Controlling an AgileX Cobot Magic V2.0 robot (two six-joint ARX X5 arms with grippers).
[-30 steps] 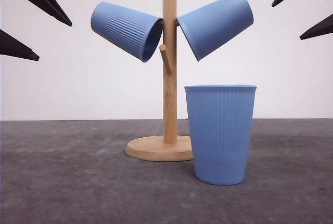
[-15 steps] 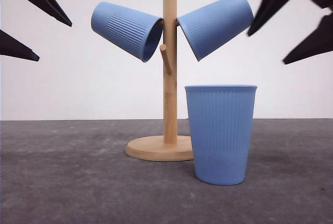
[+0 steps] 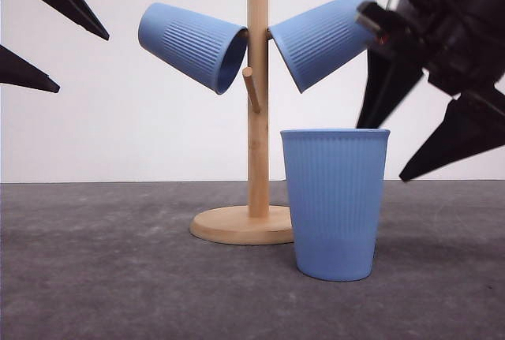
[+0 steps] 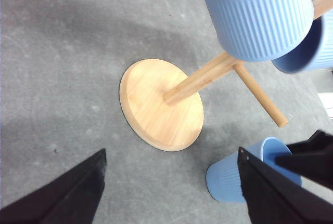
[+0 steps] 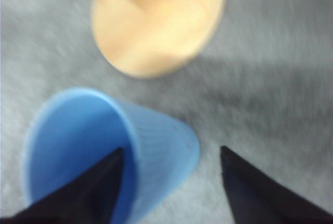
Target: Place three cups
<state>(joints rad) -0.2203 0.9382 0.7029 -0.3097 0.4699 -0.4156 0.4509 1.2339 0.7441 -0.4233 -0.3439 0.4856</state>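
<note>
With two cups [image 3: 193, 44] hung on the rack [image 3: 256, 95], the right gripper [image 3: 414, 139], jaws spread, straddles the rim of the third cup [image 3: 335, 202] standing on the table [image 3: 118, 277]; next it must close on the rim.

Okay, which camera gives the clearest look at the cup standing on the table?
The front view: the standing cup shows whole, upright and sharp beside the wooden stand. The left wrist view catches it partly behind a gripper finger, and the right wrist view shows its open mouth, blurred.

Blurred frame. Blue cup [image 5: 104, 151] upright on grey counter [image 5: 281, 78], mouth open. Round wooden base [image 5: 161, 26] near it. Right tool [image 5: 171, 193] spread, one finger [image 5: 99, 187] over cup rim.
</note>
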